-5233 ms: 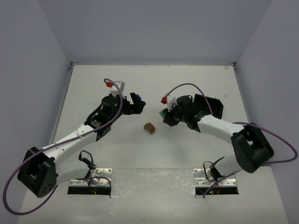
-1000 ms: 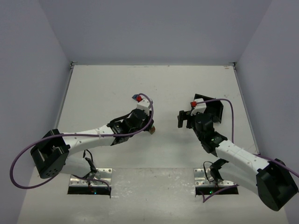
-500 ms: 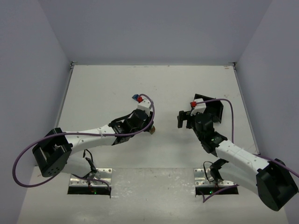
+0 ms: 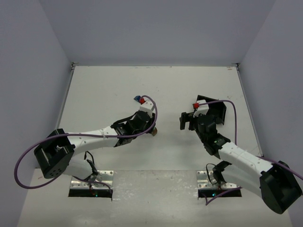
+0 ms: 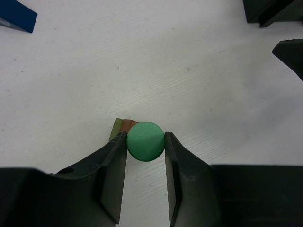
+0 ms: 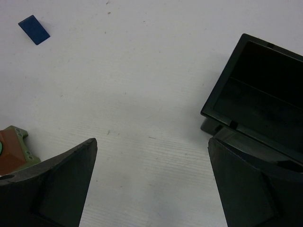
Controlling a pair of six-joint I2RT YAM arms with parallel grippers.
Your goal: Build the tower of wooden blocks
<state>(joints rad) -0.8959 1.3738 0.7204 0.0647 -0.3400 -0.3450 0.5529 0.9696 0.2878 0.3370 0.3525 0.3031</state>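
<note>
Evidently the left gripper [image 5: 146, 140] was pinching the mint-green wooden cylinder [image 5: 146, 141] across its round sides, one finger against each flank. The cylinder hung directly over the brown-orange wooden block [image 5: 128, 125] and the olive wooden block [image 5: 115, 129], whose edges peeked out behind it near the middle of the white table [image 5: 189, 71]. Whether it was already resting on them could not be told.

The cylinder looked light and rigid, unlikely to give under the pads. Its painted curve probably met each flat finger along a thin line only, so it could roll or slip if the grip was off-centre. A hold straight across the widest part, as seen here, seemed the sound one. The narrow stack below would likely topple at a sideways nudge.

The flat blue wooden block [image 5: 16, 15] lay apart on the table, beyond the stack, and would best be taken across its narrow width.

The right gripper [image 6: 151, 146] stood spread wide with nothing between its fingers, off to the right of the stack. Beside it sat the black square tray [image 6: 222, 85]; no block showed in the dark interior that was in view.
</note>
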